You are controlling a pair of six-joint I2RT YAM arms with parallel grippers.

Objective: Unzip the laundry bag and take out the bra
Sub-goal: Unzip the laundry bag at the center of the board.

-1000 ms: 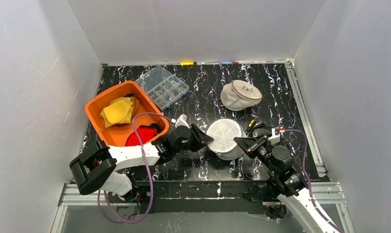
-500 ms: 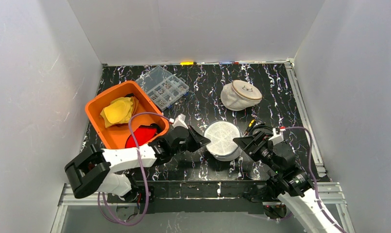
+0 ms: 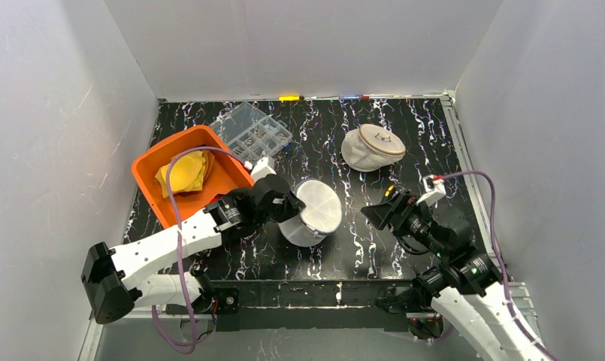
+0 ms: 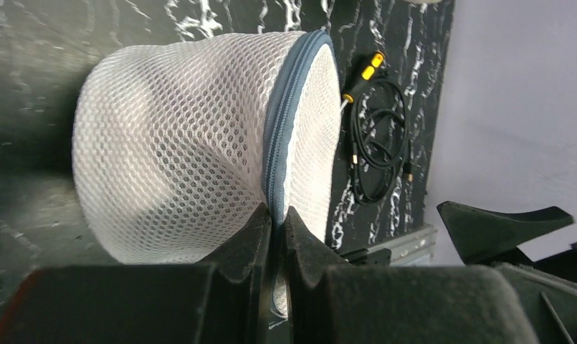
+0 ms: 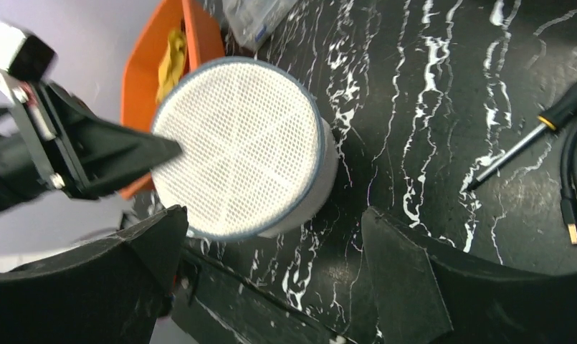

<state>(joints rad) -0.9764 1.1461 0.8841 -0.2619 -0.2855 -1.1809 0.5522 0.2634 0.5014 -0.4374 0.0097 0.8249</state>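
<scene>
The laundry bag (image 3: 314, 213) is a white mesh cylinder with a grey-blue zipper round its rim. It lies tilted at the table's middle, its round face turned to the right. My left gripper (image 3: 288, 207) is shut on the bag's zipper seam; in the left wrist view the gripper (image 4: 274, 215) pinches the seam of the bag (image 4: 178, 143) between both pads. My right gripper (image 3: 382, 214) stands open to the right of the bag, apart from it. In the right wrist view the gripper (image 5: 271, 218) has its fingers spread wide below the bag (image 5: 239, 154). The bra is hidden.
An orange bin (image 3: 152, 162) holding yellow cloth sits at the left, with a clear organiser box (image 3: 252, 134) behind it. A second beige mesh bag (image 3: 372, 147) lies at the back right. A screwdriver (image 5: 529, 140) and a black cable (image 4: 368, 143) lie near the right gripper.
The left gripper closed on the bag's seam and pulled the bag left, toward the bin. The right gripper opened and rose a little.
</scene>
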